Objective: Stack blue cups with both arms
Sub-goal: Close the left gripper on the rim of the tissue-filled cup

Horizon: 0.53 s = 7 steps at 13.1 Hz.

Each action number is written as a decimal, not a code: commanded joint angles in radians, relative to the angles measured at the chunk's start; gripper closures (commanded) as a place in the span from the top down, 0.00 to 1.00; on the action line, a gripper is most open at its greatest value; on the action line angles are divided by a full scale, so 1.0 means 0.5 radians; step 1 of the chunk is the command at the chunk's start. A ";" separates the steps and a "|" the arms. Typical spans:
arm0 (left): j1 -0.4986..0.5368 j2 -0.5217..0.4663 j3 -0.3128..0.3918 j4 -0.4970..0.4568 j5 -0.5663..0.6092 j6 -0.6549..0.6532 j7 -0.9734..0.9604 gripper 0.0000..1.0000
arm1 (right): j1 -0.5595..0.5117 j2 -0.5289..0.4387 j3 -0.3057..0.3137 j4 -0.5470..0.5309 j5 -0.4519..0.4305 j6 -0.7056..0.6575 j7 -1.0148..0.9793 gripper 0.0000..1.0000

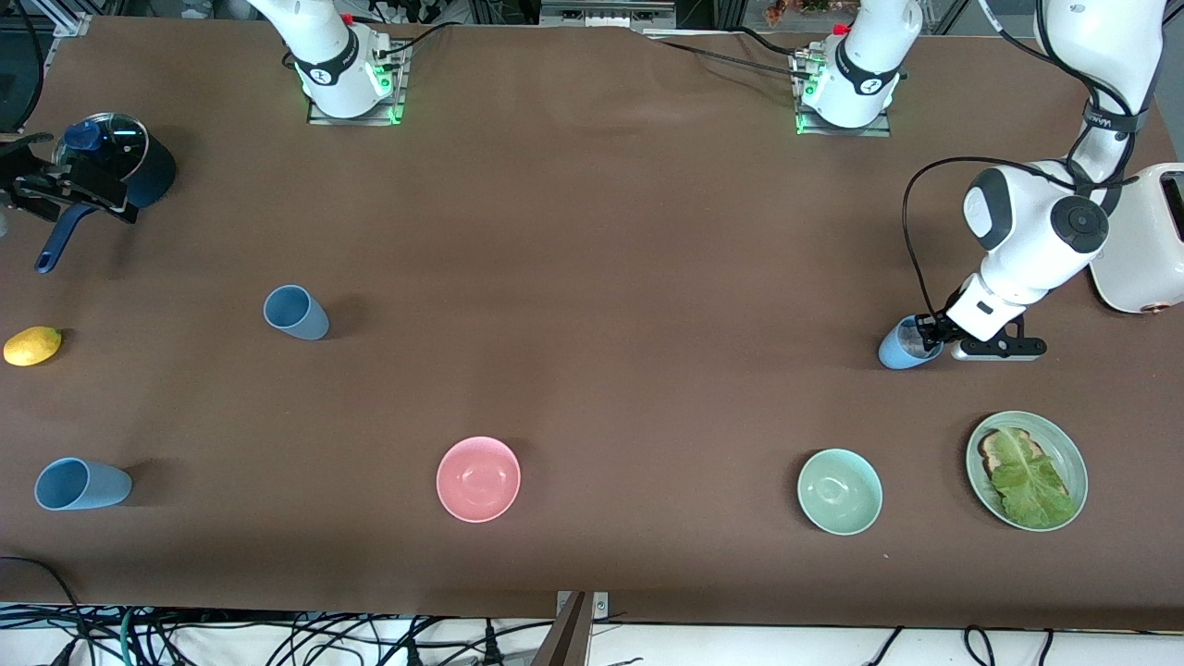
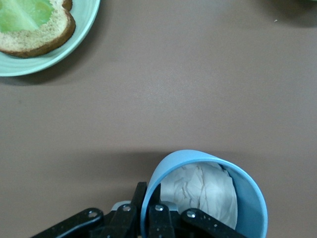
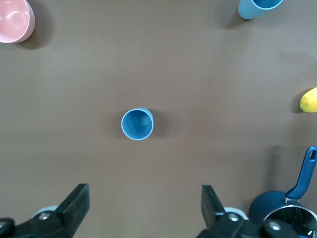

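Nearest camera: pink bowl (image 1: 478, 478), mint bowl (image 1: 839, 491), green plate (image 1: 1073, 453) with toast and lettuce (image 1: 1031, 481), plus 1 blue cup (image 1: 81, 484) at right arm's end, all along the near edge of brown table (image 1: 592, 277).

Left arm bent down at its end of table, elbow high, wrist angled low. Left gripper (image 1: 925, 335) clamped on rim of cup 2 (image 1: 906, 344): 1 finger (image 2: 153, 218) inside the mouth, other outside the wall. Cup 2 resting on table, tilted slightly, farther from camera than plate and mint bowl. White crumpled paper (image 2: 200, 191) inside cup 2.

Right arm mostly out of front view; right gripper (image 3: 143, 208) high over table near the pot, jaws wide apart, holding nothing, waiting. Black fingers (image 3: 74, 203) seen at wrist view edge.

Cup 3 (image 1: 296, 313) upright, farther from camera than first cup, toward right arm's end; directly under right wrist camera (image 3: 137, 124), hollow and bare inside. All 3 cups matte blue plastic, tapered, no handles, well apart from each other.

Around: dark blue pot (image 1: 120, 166) with glass lid and long handle at right arm's end, farthest from camera. Yellow lemon (image 1: 32, 346) between pot and first cup. White toaster (image 1: 1142, 240) at left arm's end, beside left arm. Bowls glossy, round, smooth. Table cloth matte brown. Cables along near edge below table.
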 commanded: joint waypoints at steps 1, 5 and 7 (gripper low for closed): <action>-0.022 -0.067 0.011 0.009 -0.029 -0.083 -0.002 0.00 | -0.003 0.025 -0.005 0.060 0.026 -0.040 -0.017 1.00; -0.022 -0.232 0.011 0.288 -0.029 -0.756 0.004 0.00 | -0.009 0.025 -0.002 0.060 0.026 -0.043 -0.017 1.00; -0.019 -0.266 0.014 0.517 -0.029 -1.149 0.004 0.00 | -0.009 0.025 -0.005 0.060 0.026 -0.049 -0.014 1.00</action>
